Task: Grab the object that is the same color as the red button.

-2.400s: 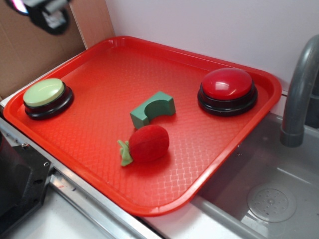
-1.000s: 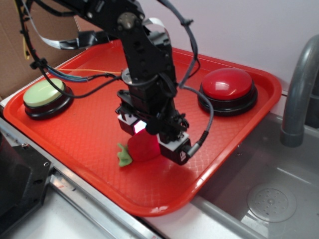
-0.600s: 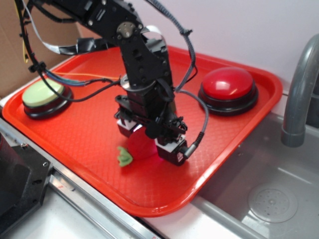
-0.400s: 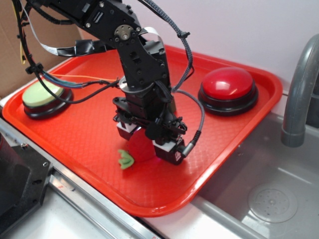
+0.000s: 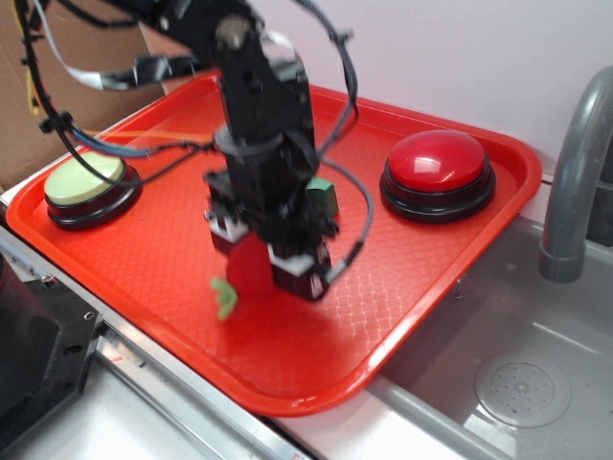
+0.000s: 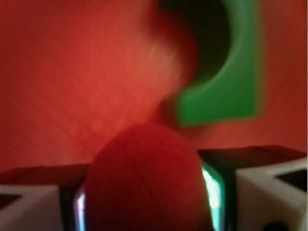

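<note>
Red plush fills the gap between our fingers: we have the strawberry [image 5: 251, 271] clamped in our gripper [image 5: 259, 264], and in the wrist view the strawberry [image 6: 144, 180] bulges between the two pads [image 6: 211, 192], pressed on both sides. Its pale green leafy end [image 5: 223, 296] pokes out below and to the left of our fingers in the exterior view. We cannot tell whether the strawberry touches the red tray [image 5: 421, 278] or hangs just above it, since that view is blurred around our arm. The green arch block [image 6: 226, 72] lies just beyond the strawberry in the wrist view, apart from it; from outside only a corner of the block [image 5: 326, 196] shows behind our wrist. The red button [image 5: 437, 172] sits toward the tray's far right corner, well apart from us, and the pale green button [image 5: 88, 187] sits near the left edge.
</note>
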Motion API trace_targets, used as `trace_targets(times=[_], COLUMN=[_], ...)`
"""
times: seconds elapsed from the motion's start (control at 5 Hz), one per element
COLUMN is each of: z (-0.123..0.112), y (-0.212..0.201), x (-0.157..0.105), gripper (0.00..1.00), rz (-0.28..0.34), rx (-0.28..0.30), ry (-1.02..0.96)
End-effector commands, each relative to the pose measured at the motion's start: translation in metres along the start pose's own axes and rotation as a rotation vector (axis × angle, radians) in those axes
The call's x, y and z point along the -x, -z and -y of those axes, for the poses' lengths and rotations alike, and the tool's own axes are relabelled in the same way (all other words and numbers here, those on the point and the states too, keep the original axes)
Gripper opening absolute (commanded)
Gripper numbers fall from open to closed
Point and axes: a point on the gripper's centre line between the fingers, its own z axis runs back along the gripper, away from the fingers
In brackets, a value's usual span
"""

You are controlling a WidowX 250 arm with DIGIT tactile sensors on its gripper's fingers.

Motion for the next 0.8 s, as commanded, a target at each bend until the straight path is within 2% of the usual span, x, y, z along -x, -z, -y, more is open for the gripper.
trace_targets(times=[0.0, 0.2, 0.4, 0.6], z=[-0.043, -0.09, -0.113, -0.112], y=[-0.087, -0.12, -0.128, -0.123], x=[-0.03, -0.031, -0.033, -0.039], gripper=[0.0, 0.0, 0.0, 0.0], rz=[0.149, 0.18, 0.196, 0.142], rx=[-0.033, -0.063, -0.081, -0.079], ry=[-0.077, -0.118, -0.151, -0.131])
